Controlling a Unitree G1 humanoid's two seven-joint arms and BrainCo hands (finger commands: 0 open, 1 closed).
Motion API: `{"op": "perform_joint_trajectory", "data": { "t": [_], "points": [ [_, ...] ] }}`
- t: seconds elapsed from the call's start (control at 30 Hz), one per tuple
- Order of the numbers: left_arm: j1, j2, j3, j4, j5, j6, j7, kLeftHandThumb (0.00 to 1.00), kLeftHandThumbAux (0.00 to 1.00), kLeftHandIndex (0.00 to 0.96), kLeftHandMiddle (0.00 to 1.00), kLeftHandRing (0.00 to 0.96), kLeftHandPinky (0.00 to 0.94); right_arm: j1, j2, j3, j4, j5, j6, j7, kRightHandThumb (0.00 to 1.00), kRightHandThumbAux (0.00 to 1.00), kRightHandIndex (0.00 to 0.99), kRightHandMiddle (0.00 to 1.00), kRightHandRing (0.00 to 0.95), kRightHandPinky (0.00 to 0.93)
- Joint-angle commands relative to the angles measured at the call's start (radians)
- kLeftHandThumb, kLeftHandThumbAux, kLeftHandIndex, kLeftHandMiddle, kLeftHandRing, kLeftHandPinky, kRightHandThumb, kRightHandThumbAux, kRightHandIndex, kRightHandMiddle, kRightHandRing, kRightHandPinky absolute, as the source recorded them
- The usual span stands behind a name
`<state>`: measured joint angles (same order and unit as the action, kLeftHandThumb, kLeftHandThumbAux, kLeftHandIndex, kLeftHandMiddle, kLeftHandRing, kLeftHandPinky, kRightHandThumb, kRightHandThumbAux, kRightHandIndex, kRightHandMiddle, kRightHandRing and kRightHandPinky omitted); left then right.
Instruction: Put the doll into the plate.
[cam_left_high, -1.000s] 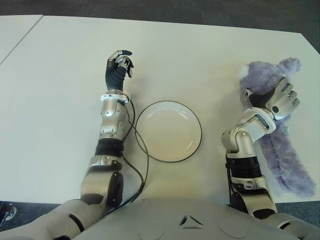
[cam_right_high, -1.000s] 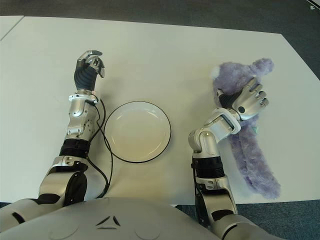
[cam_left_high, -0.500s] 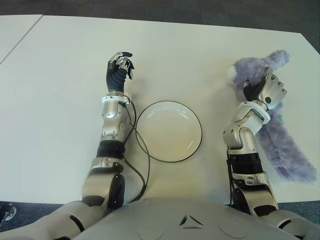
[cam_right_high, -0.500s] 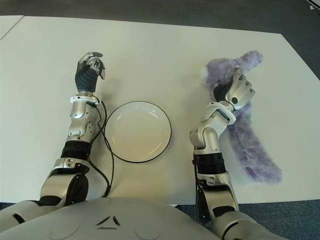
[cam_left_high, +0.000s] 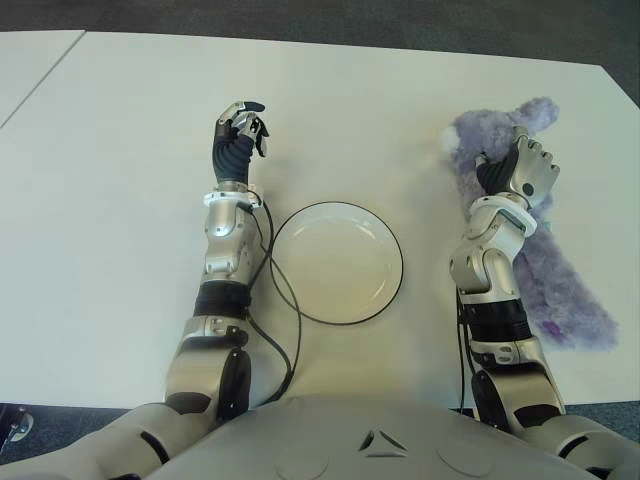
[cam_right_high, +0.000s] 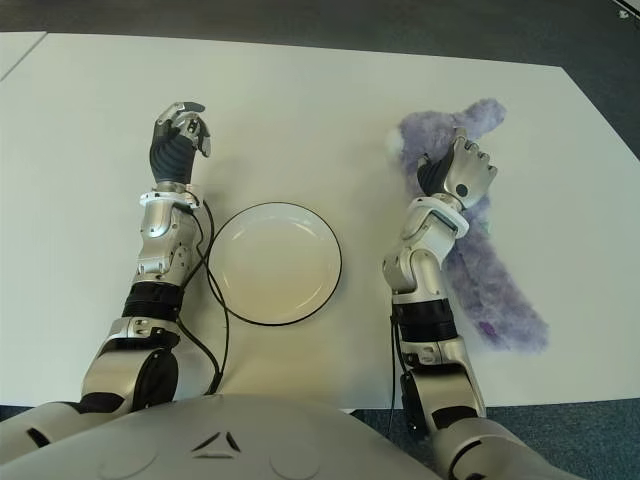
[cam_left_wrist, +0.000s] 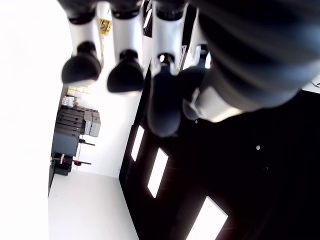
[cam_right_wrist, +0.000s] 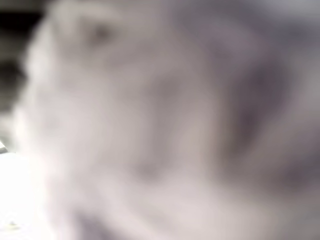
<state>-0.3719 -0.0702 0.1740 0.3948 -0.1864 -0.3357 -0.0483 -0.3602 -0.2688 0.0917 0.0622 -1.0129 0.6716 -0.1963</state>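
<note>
**Purple plush gripped at the right side of the table, plate bare**

Purple fur fills most of your right wrist view, so you read the grasp from the head camera instead. Your right hand is curled onto the upper part of the doll, fingers closed into the plush near its head end. The doll's long body trails toward the near right edge of the table, lying on the surface there, well apart from the plate.

You see the white plate with its dark rim at the centre of the table, between your two arms, with nothing in it. A black cable runs along the left arm and curves just beside the plate's left rim.

Your left hand shows to the far left of the plate, fingers curled inward and holding nothing, as its own wrist view confirms.
</note>
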Motion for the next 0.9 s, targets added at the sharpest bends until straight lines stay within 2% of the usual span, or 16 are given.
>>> {"op": "perform_joint_trajectory", "data": {
  "t": [0.03, 0.2, 0.33, 0.6, 0.9],
  "points": [
    [0.021, -0.003, -0.005, -0.005, 0.006, 0.006, 0.012, 0.717, 0.7, 0.445, 0.828, 0.82, 0.807, -0.027, -0.007, -0.002, 0.133, 0.103, -0.077, 0.006, 0.858, 0.663, 0.442, 0.538, 0.666, 0.649],
    [0.023, -0.005, -0.004, -0.011, 0.015, 0.013, 0.026, 0.718, 0.7, 0.444, 0.831, 0.821, 0.811, -0.057, -0.05, 0.003, 0.214, 0.18, -0.19, 0.023, 0.855, 0.665, 0.434, 0.54, 0.66, 0.64],
    [0.025, -0.006, -0.005, -0.019, 0.025, 0.02, 0.041, 0.718, 0.699, 0.444, 0.831, 0.821, 0.81, -0.084, -0.072, 0.014, 0.265, 0.219, -0.248, 0.032, 0.852, 0.667, 0.425, 0.545, 0.646, 0.619],
    [0.028, -0.007, -0.009, -0.025, 0.029, 0.023, 0.052, 0.718, 0.699, 0.444, 0.83, 0.818, 0.806, -0.157, -0.095, 0.04, 0.367, 0.256, -0.303, 0.032, 0.846, 0.67, 0.412, 0.532, 0.599, 0.563],
    [0.031, -0.011, -0.007, -0.029, 0.034, 0.026, 0.055, 0.718, 0.699, 0.444, 0.832, 0.819, 0.803, -0.254, -0.133, 0.082, 0.551, 0.29, -0.421, 0.028, 0.839, 0.675, 0.418, 0.482, 0.526, 0.508]
  ]
}}
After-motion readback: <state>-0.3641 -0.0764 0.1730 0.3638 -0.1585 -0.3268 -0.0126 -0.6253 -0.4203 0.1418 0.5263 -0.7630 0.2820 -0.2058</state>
